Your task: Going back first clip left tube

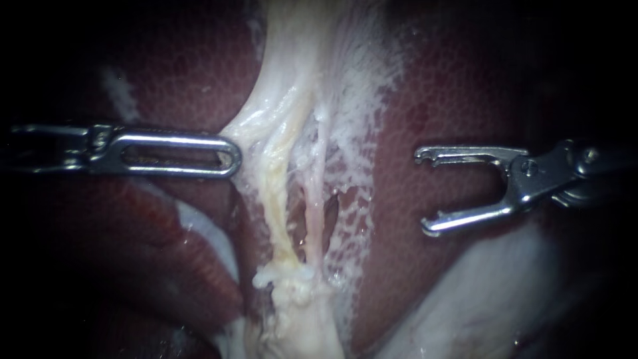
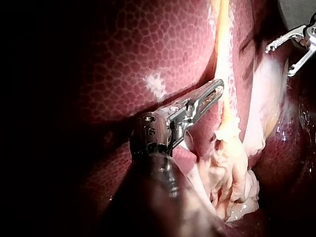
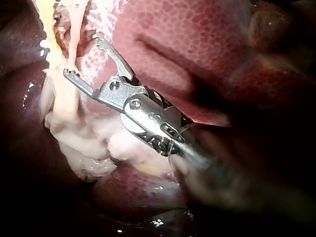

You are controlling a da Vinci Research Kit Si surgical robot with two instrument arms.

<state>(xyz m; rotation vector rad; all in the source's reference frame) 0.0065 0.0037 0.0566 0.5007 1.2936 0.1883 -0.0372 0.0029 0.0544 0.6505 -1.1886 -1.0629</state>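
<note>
Mottled liver (image 1: pixel 465 100) behind, we are pinching webby membrane (image 1: pixel 359 93) at nine o'clock with left instrument (image 1: pixel 229 158), right instrument (image 1: pixel 424 193) hooked jaws gaping empty.

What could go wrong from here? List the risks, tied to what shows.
1. The right instrument has its jaws open over the liver; if it moves, a hooked tip might scrape the surface.
2. The left instrument lies with its tip against the thin white tissue beside the left tube; a tug there might tear it.
</note>
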